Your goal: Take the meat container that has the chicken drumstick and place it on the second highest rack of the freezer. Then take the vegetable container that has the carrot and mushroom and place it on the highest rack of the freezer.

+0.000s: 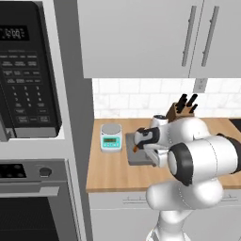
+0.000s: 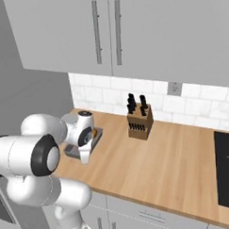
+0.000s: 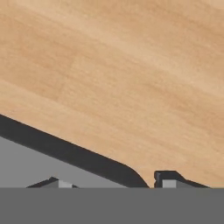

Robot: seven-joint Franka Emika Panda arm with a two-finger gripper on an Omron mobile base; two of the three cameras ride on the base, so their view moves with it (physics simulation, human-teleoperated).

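Hand (image 3: 113, 181) low over grey container (image 1: 136, 156) rim on wooden desk (image 1: 113, 174), fingertips straddling the dark wall; grip not discernible. Scale (image 1: 111, 137) left, knife block (image 2: 139, 122) right.

A knife block (image 2: 140, 123) and a kitchen scale (image 1: 111, 137) stand apart on the wooden counter (image 2: 156, 166).

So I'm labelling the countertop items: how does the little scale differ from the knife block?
The scale is low and flat, white and teal with a round grey plate on top; the knife block is a taller, slanted brown wooden block with black handles sticking up. The scale sits at the counter's left end, beside the grey container; the knife block stands further right, near the tiled wall. Both rest on the wooden counter.
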